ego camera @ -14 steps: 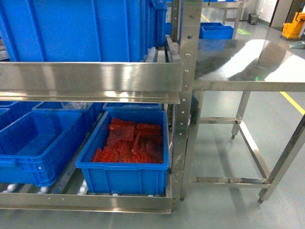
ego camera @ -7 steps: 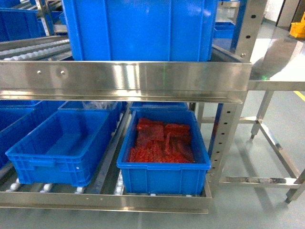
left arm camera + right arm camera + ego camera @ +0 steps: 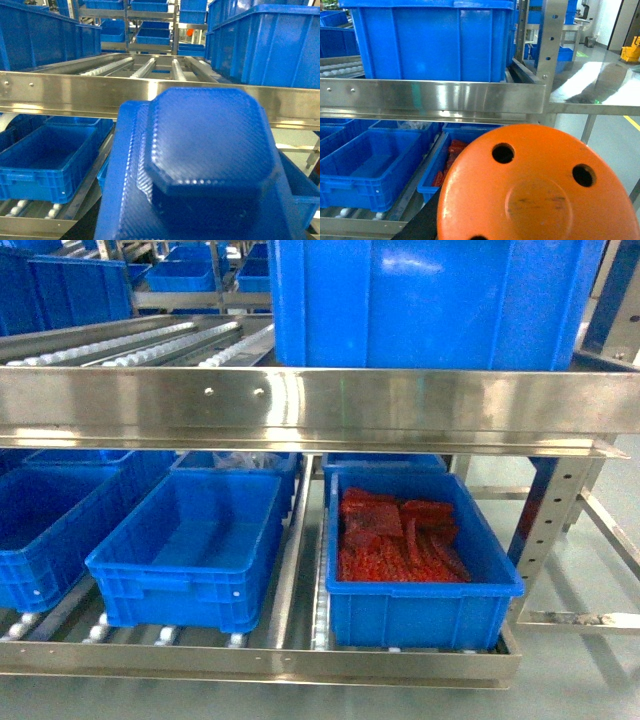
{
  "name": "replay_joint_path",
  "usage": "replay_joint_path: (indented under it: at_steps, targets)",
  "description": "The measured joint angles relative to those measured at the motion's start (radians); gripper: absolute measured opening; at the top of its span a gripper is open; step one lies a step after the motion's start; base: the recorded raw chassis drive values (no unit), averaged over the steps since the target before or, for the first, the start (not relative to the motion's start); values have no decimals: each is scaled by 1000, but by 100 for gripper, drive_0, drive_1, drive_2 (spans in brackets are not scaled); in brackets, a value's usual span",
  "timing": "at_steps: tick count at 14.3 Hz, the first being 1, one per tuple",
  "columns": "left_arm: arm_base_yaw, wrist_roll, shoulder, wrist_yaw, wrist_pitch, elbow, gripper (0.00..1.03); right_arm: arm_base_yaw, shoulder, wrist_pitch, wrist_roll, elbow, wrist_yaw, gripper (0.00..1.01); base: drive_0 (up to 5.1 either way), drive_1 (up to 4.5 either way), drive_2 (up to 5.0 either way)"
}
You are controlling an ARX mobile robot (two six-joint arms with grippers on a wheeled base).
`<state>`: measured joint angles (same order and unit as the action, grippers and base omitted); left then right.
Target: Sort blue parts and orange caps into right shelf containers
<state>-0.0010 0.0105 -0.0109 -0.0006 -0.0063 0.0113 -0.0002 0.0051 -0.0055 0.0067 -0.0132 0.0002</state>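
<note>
Lower shelf, right: ribbed blue crate (image 3: pixel 420 590) filled with orange-red pieces (image 3: pixel 395 540); empty blue crate (image 3: pixel 190 545) beside it at left. Wrist views show a textured blue part (image 3: pixel 205 165) and a round orange cap (image 3: pixel 540 190) with holes; both are held.

Stainless steel flow rack (image 3: pixel 300 400) with roller tracks (image 3: pixel 110 345). Grey-green glossy floor (image 3: pixel 590 670). Steel table (image 3: pixel 600 85) right; yellow mop bucket (image 3: pixel 631 50) beyond.

I count three blue crates on the lower shelf: left (image 3: pixel 45 525), middle (image 3: pixel 190 550), right (image 3: pixel 420 590), the right one filled with red-orange pieces (image 3: pixel 395 540) too many to count. Two large crates sit on the upper shelf.
</note>
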Motion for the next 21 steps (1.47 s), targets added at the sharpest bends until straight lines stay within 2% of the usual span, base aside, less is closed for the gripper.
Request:
replay_joint_path:
  at_steps: [21]
  targets:
    - [0,0,0,0,-2,0,42,0,0,-1,0,0,-1,45,-501,245,245]
